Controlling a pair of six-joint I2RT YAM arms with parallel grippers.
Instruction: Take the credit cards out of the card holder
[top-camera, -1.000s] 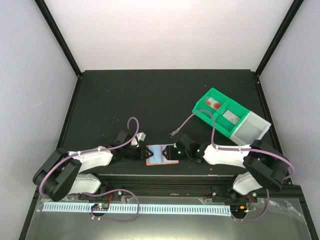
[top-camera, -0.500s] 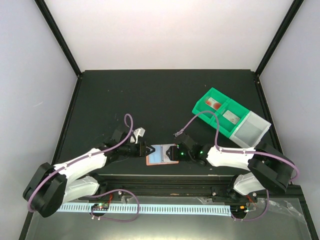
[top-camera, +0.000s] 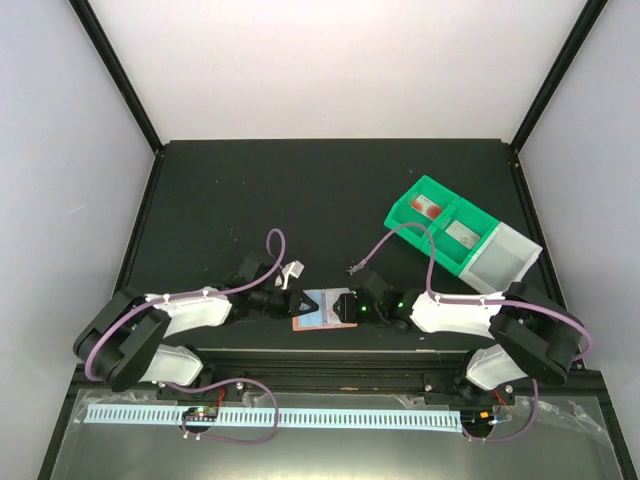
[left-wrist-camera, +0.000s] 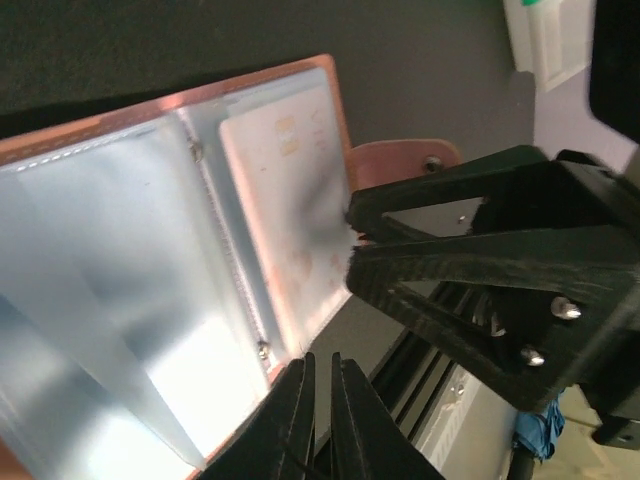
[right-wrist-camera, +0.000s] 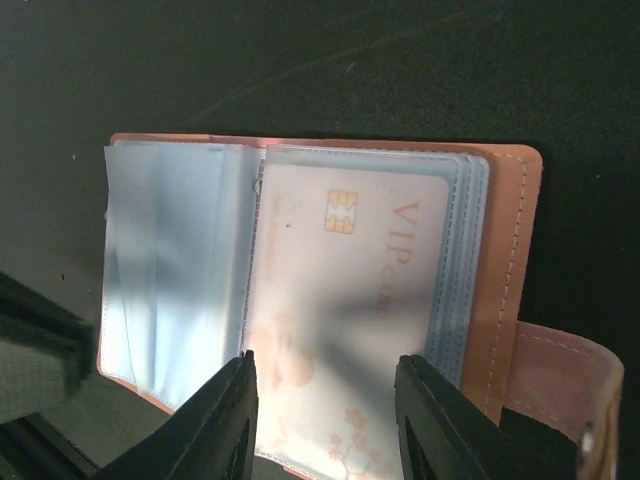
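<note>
While the card holder (top-camera: 325, 310) lies open on the table (top-camera: 300, 180) between my two sets of fingers, I see the left fingers (left-wrist-camera: 298, 420) slightly apart just off the holder's near corner. No sleeve edge is pinched between them. My right fingers (right-wrist-camera: 225, 420) stand apart, holding nothing, with their tips at the outer edge of the page on their side. Between them shows a pale card (right-wrist-camera: 350, 290) with a gold chip, tucked in that page. Clear sleeves (right-wrist-camera: 170, 270) fan out toward the left fingers. The snap tab (right-wrist-camera: 560, 385) sticks out just beside the right fingers. A green bin (top-camera: 440, 222) sits well apart, beyond the right fingers.
</note>
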